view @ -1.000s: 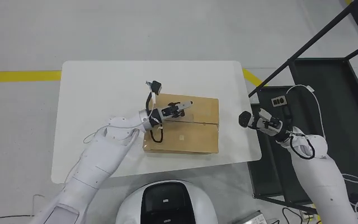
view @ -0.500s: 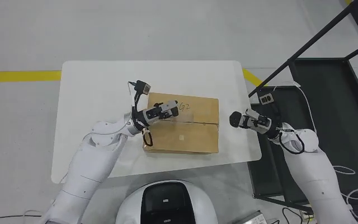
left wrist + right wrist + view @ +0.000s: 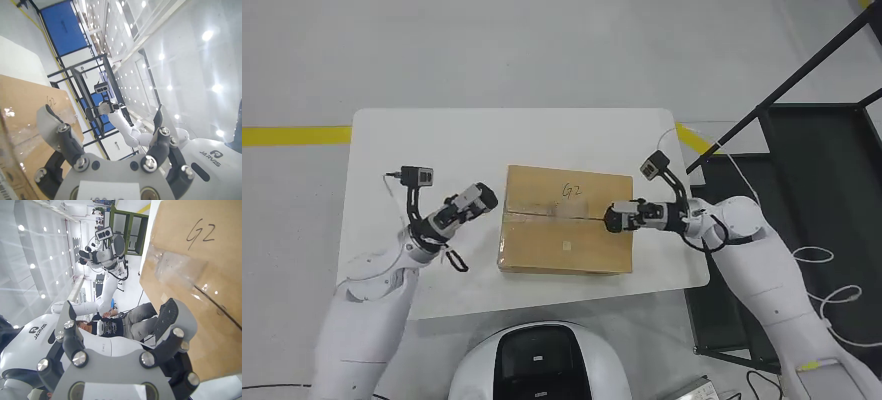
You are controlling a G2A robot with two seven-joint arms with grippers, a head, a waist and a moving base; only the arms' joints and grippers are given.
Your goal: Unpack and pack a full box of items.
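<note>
Box (image 3: 565, 228) on table (image 3: 422, 150), rack (image 3: 827, 140) beside

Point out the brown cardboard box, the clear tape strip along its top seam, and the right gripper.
brown cardboard box (image 3: 542, 250), top view, on its near top flap.
clear tape strip (image 3: 170, 268), right wrist view, on its crinkled end.
right gripper (image 3: 611, 217), top view, midway between its fingertips.
</note>
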